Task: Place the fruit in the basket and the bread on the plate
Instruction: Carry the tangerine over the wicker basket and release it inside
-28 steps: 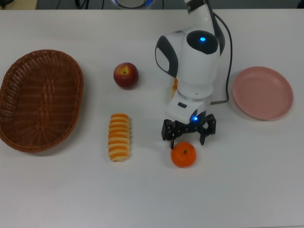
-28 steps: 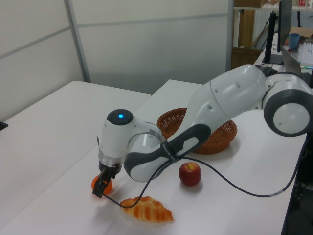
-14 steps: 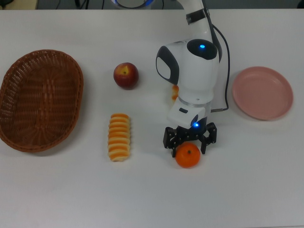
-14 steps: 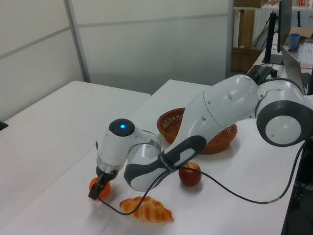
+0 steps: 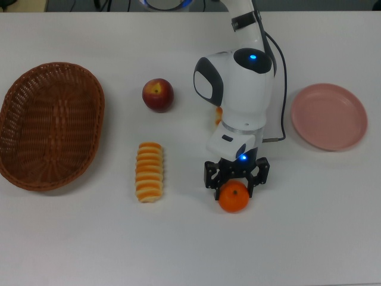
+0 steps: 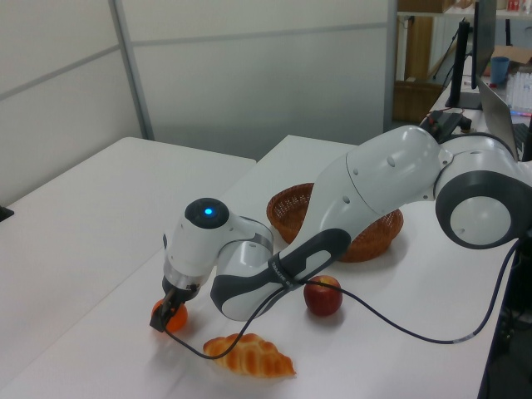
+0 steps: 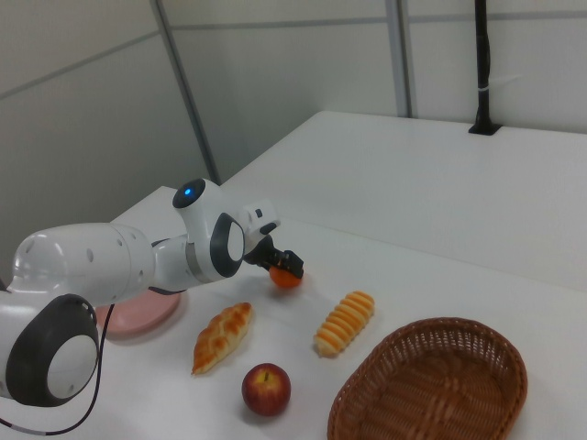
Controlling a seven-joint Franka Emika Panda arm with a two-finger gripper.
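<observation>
1. While the arm is bent low over the white table, the gripper is seen just below the middle of the top view, right at the tangerine.
2. The two black fingers are spread apart, one on each side of the top of the tangerine. The fruit is touched by them.
3. The tangerine is seen on the table at the lower middle of the top view. In the left view it is found at the lower left, partly hidden by the gripper.
4. The red apple is placed at the upper middle of the top view, well apart from the tangerine.
5. The striped roll is laid on the table left of the gripper in the top view, between the basket and the tangerine.
6. The brown basket is set at the far left of the top view, and nothing is seen inside it.
7. The pink plate is set at the right side of the top view, and nothing is seen on it.
8. The braided roll is mostly hidden under the arm in the top view. In the right view it is seen at the lower left, between the plate and the striped roll.
9. In the right view the apple is found at the bottom middle, just left of the basket.
</observation>
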